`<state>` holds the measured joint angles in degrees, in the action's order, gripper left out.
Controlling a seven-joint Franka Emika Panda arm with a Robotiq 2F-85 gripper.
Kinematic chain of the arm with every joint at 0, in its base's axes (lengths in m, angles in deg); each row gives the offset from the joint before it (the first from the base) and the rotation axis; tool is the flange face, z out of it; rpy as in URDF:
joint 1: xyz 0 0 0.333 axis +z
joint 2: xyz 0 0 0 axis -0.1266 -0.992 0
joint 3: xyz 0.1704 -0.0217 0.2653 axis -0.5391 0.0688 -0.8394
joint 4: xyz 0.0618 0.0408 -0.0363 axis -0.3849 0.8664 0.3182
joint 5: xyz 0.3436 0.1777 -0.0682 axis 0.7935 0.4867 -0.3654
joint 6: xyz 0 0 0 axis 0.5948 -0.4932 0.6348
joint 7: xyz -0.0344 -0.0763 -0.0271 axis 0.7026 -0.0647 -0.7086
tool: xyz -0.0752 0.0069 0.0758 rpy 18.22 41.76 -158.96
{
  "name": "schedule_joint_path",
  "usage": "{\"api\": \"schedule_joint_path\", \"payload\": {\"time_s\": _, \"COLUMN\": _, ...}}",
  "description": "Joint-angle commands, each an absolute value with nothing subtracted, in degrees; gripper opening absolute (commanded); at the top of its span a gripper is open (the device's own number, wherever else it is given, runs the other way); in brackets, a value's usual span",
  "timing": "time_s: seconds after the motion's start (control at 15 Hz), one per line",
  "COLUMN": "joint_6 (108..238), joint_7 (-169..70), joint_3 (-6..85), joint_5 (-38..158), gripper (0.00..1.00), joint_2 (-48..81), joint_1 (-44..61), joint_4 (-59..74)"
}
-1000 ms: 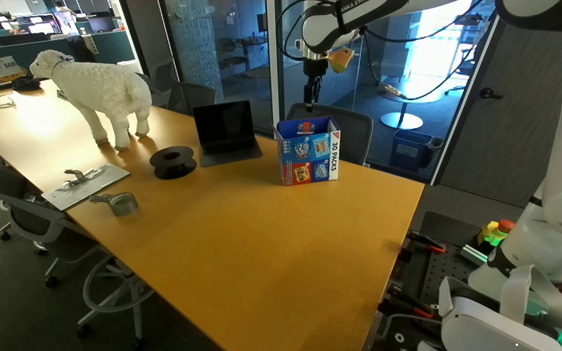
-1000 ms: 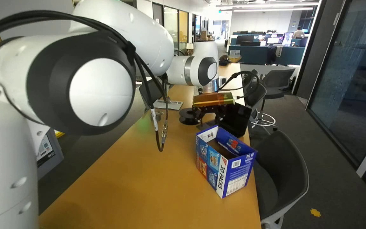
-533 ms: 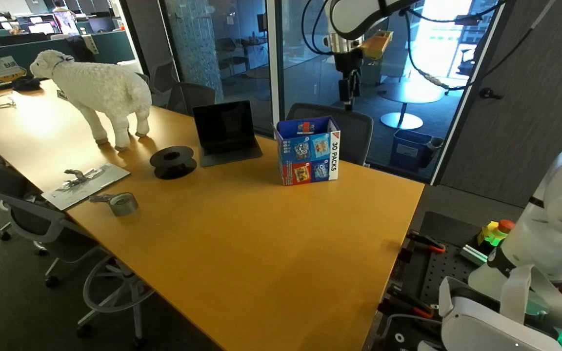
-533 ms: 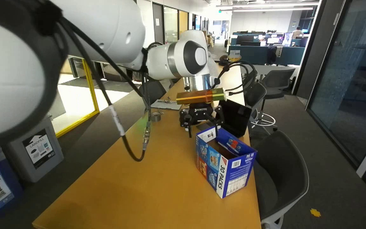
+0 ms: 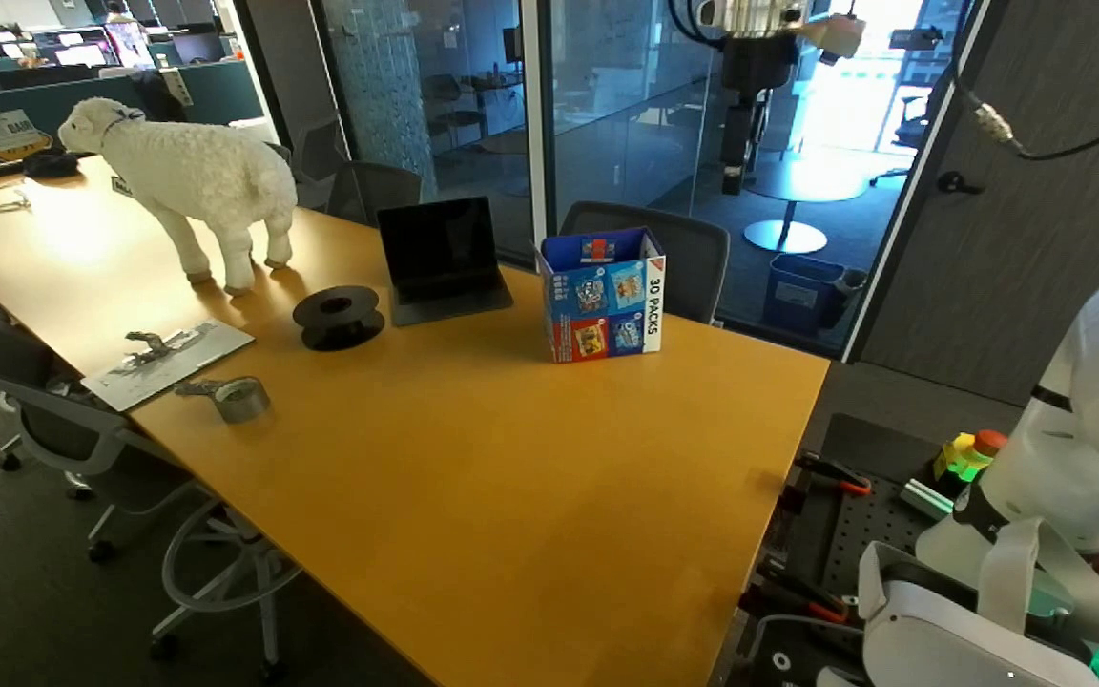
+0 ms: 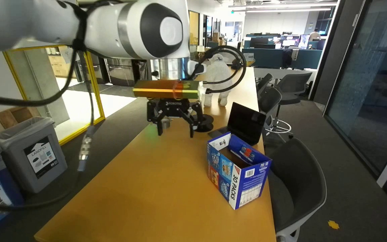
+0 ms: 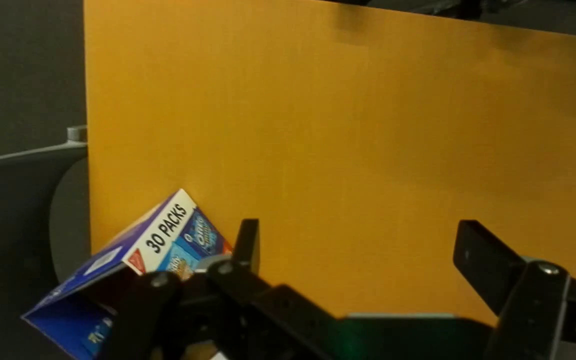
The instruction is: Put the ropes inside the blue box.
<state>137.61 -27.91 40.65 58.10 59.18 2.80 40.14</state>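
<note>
The blue box (image 5: 604, 301) stands upright on the desk (image 5: 473, 458) with its top open, close to the edge and beside a grey chair (image 6: 299, 183); its inside is too dark to make out. In an exterior view a laptop (image 5: 440, 253) sits just left of the box, screen up, then a black spool (image 5: 340, 329), with a white toy sheep (image 5: 192, 181) standing farther left. A roll of tape (image 5: 242, 401) sits to the near left of the spool, beside a pale board (image 5: 173, 365), and at the far left end there's a thin looped thing (image 5: 6, 205) — too small to identify. The fingers (image 7: 485, 267) are spread wide with desk showing between them, hanging in the air above it — apart from the box, which shows at the left in the wrist view.
</note>
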Motion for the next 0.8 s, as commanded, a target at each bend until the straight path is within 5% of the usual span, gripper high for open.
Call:
{"api": "schedule_joint_path", "payload": {"time_s": 0.0, "joint_6": 135.5, "joint_7": -25.4, "joint_3": 40.9, "joint_5": 63.3, "gripper": 1.0, "joint_2": 73.6, "joint_1": 7.1, "joint_4": 46.6}}
{"api": "schedule_joint_path", "payload": {"time_s": 0.73, "joint_6": 126.5, "joint_7": -36.4, "joint_3": 26.9, "joint_5": 60.9, "gripper": 1.0, "joint_2": 84.0, "joint_1": 14.9, "joint_4": 54.9}}
